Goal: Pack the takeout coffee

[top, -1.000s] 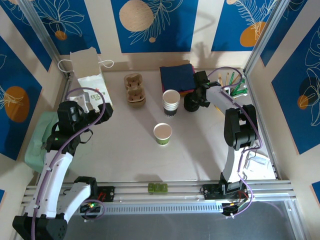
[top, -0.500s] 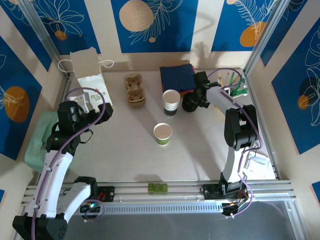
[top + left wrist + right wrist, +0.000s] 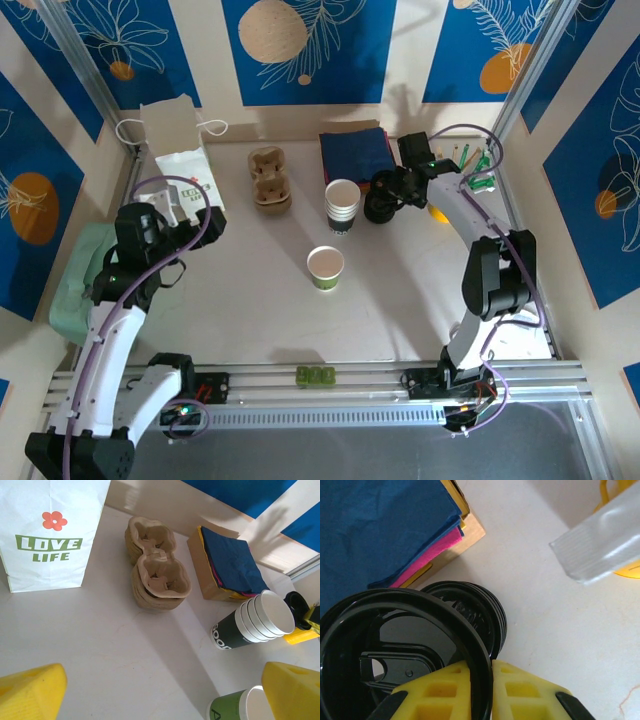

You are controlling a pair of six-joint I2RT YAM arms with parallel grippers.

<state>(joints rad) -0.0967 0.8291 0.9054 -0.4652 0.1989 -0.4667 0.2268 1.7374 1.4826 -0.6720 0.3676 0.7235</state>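
Just right of the stack of cups (image 3: pixel 342 205), one black lid (image 3: pixel 410 672) is pinched by its rim in the right gripper (image 3: pixel 480 675), probably for capping. The takeout coffee (image 3: pixel 325 267) is seen lidless just in front of the stack. The left gripper (image 3: pixel 160 695) is held spread wide, far to its left.

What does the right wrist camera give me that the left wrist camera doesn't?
Right wrist: the right gripper, jaws pinching a black lid by its rim. Left wrist: the paper bag, pulp carriers, cup stack and single cup. Both: the blue napkin stack and the lid pile, cut off at the left wrist picture's edge.
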